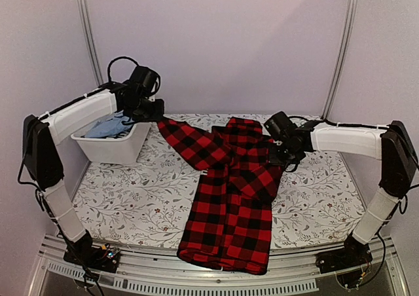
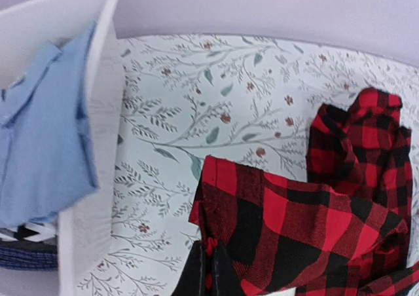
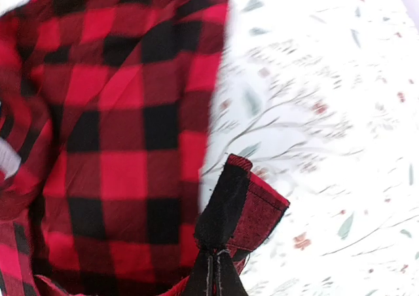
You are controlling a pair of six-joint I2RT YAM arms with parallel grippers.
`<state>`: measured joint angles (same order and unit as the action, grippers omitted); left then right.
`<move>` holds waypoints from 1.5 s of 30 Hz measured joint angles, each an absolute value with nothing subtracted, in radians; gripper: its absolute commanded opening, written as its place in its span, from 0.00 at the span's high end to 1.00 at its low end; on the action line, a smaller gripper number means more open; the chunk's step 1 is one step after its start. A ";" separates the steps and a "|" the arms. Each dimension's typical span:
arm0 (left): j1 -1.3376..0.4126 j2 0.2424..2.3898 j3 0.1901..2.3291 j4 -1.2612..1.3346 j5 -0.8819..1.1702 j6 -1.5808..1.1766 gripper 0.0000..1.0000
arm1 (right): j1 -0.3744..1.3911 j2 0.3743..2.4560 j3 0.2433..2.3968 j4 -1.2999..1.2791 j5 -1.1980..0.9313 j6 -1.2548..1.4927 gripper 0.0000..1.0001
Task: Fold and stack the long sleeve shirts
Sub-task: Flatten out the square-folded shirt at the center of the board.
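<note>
A white counter (image 1: 131, 198) printed with grey leafy sprigs is shown. A red-and-black buffalo-check cloth shirt (image 1: 229, 204) is spread across its middle, with the hem draped over the near edge and one sleeve stretched toward the left rear. A white plastic bin (image 1: 114, 150) containing light blue cloth (image 1: 111, 126) is set at the left rear. The sleeve's end is pinched in the closed left jaws, just beside the bin. The end of the shirt's other sleeve is gripped by the closed right jaws.
</note>
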<state>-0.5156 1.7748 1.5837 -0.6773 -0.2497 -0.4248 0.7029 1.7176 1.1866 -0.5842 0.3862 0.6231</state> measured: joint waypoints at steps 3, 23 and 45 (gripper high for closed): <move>-0.425 1.775 1.710 -0.701 -0.279 -0.405 1.00 | 0.539 1.657 1.202 -0.603 0.433 0.586 1.00; -0.247 1.810 2.009 -0.799 -0.251 -0.322 1.00 | 0.176 1.443 1.379 -0.676 0.516 0.424 0.99; -0.210 2.020 2.352 -0.840 -0.168 -0.297 1.00 | 0.012 1.658 1.803 -0.728 0.477 0.292 0.98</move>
<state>-0.2104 2.0197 2.3516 -0.8402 -0.1677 -0.2966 0.0120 1.6585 1.8030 -0.7280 0.4774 0.2920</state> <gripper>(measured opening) 0.009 0.017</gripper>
